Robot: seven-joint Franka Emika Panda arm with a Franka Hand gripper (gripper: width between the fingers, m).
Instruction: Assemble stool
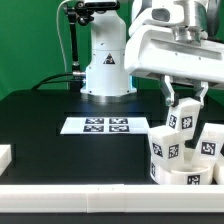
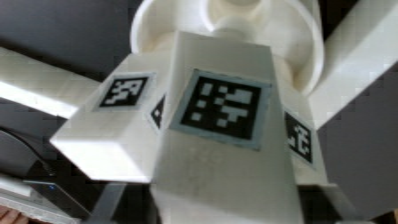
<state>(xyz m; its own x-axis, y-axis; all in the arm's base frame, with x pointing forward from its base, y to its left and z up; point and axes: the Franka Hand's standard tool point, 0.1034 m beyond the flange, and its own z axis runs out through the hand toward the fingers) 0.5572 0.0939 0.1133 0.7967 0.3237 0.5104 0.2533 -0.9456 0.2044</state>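
My tool [image 1: 184,100] pinches a white tagged leg [image 1: 184,123] by its upper end and holds it upright at the top of the round seat [image 1: 170,165]. The seat stands on the black tabletop [image 1: 40,120], near the marker board [image 1: 105,125].

Big free room on the black table [image 1: 40,130] at the exterior view's left & middle; besides a white block at the far left edge, only the flat marker board [image 1: 105,125] lies there, easy to pass over. The exterior view's right is tight: the seat [image 1: 175,172] fills that corner & the gripper [image 1: 185,104] w/ a leg [image 1: 184,124] hangs just above it. The robot base [image 1: 105,70] blocks the back, a white bar [image 1: 90,196] walls the front.
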